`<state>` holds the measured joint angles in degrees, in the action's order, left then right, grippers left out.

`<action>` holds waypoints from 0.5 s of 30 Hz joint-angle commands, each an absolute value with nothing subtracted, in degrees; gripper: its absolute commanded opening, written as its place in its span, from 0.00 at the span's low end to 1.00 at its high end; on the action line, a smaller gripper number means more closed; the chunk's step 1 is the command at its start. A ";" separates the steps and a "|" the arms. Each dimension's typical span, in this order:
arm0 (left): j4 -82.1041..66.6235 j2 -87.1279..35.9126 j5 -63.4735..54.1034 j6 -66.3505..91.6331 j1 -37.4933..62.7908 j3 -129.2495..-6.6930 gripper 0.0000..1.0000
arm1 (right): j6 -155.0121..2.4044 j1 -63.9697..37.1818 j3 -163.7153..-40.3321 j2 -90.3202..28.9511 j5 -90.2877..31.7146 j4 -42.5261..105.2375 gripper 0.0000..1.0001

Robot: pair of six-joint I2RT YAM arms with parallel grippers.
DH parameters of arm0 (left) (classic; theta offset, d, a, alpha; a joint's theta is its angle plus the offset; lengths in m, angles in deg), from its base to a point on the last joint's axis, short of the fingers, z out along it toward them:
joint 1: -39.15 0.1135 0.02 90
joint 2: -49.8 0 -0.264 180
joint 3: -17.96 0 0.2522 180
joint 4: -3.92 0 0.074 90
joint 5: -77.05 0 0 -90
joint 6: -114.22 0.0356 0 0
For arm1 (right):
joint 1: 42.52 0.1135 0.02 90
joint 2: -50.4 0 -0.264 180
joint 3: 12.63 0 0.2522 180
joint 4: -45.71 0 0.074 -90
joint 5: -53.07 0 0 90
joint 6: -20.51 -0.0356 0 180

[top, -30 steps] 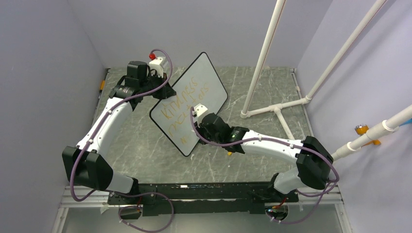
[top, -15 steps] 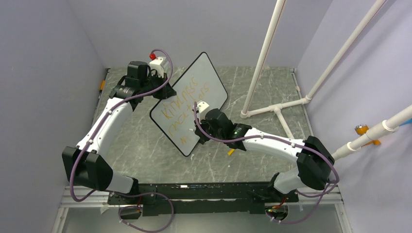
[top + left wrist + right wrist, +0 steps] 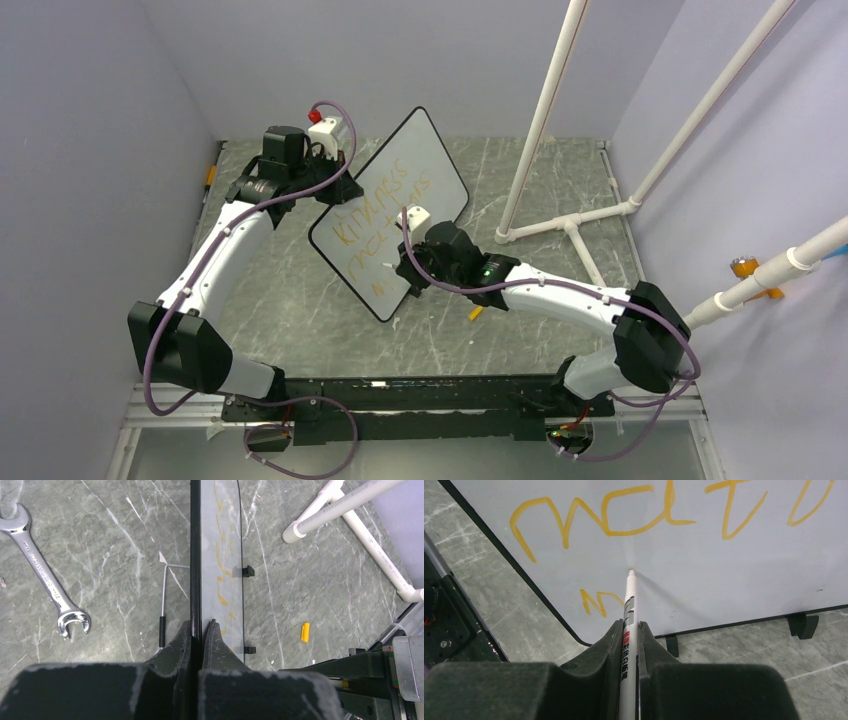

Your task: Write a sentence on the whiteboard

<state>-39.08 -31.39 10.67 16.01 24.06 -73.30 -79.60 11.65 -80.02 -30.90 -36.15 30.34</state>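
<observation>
The whiteboard (image 3: 425,150) stands tilted on its lower edge, black-framed, with the sentence (image 3: 385,205) in orange-yellow lettering over about three lines. My left gripper (image 3: 335,188) is shut on the board's upper left edge; in the left wrist view the fingers (image 3: 214,640) pinch the black frame (image 3: 195,555). My right gripper (image 3: 405,272) is shut on a white marker (image 3: 629,610). Its tip rests at the board (image 3: 734,570), below the "matt" lettering (image 3: 624,515) and right of a short stroke of the third line. I cannot tell if the tip touches.
A silver wrench (image 3: 42,570) and an L-shaped hex key (image 3: 164,600) lie behind the board. A yellow marker cap (image 3: 476,312) lies on the grey marble-pattern table by my right arm. A white PVC pipe frame (image 3: 570,225) stands at the right.
My right gripper has moved a little left and up along the board's lower part with the marker. The left gripper and the board have stayed still.
</observation>
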 commanded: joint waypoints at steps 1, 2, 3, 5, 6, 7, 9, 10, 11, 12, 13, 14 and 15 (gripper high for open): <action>-48.43 -33.61 -3.94 25.80 24.03 -71.60 0.00 | -80.21 11.42 -80.19 -31.16 -35.17 34.13 0.00; -48.43 -33.61 -3.87 25.80 24.03 -71.65 0.00 | -80.33 11.44 -79.85 -31.32 -35.17 34.27 0.00; -48.47 -33.61 -3.81 25.80 24.04 -71.69 0.00 | -80.42 11.47 -79.50 -31.43 -35.17 34.48 0.00; -48.43 -33.57 -3.81 25.80 24.03 -71.65 0.00 | -80.54 11.45 -78.63 -31.62 -35.25 34.75 0.00; -48.43 -33.53 -3.73 25.80 24.08 -71.65 0.00 | -80.63 11.43 -78.22 -31.73 -35.21 34.88 0.00; -48.43 -33.52 -3.73 25.80 24.04 -71.67 0.00 | -80.71 11.38 -77.71 -31.83 -35.21 34.98 0.00; -48.43 -33.57 -3.85 25.80 24.03 -71.65 0.00 | -80.91 11.44 -76.57 -31.87 -35.19 35.23 0.00; -48.43 -33.60 -3.84 25.80 24.03 -71.66 0.00 | -80.98 11.42 -75.98 -31.75 -35.17 35.27 0.00; -48.43 -33.61 -3.85 25.80 24.08 -71.72 0.00 | -81.09 11.44 -75.44 -31.66 -35.22 35.29 0.00; -48.43 -33.61 -3.93 25.80 24.04 -71.74 0.00 | -81.16 11.45 -74.83 -31.58 -35.23 35.33 0.00; -48.44 -33.61 -3.92 25.81 24.11 -71.75 0.00 | -81.30 11.38 -74.29 -31.48 -35.20 35.42 0.00; -48.43 -33.57 -3.91 25.81 24.07 -71.75 0.00 | -81.40 11.43 -73.76 -31.41 -35.17 35.53 0.00; -48.43 -33.60 -3.91 25.83 24.04 -71.75 0.00 | -81.56 11.38 -73.31 -31.32 -35.17 35.60 0.00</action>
